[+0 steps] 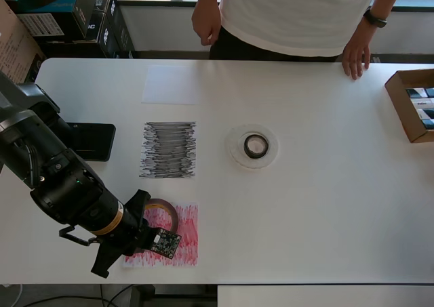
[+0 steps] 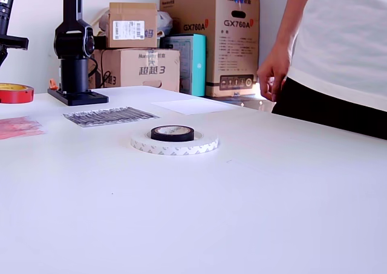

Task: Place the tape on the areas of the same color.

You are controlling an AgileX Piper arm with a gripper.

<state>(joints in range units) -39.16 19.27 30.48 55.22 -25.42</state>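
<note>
Overhead view: arm hides fingers (image 1: 146,220) over red tape (image 1: 163,209).

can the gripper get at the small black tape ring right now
Probably not yet: the gripper seems to hold the dark-red tape roll above the red scribbled patch. The small black tape ring, inside the white tape ring, looks unobstructed.

Stacked cardboard boxes (image 2: 208,41) stand behind a white table (image 2: 242,195) against a pale wall (image 2: 36,20).
</note>
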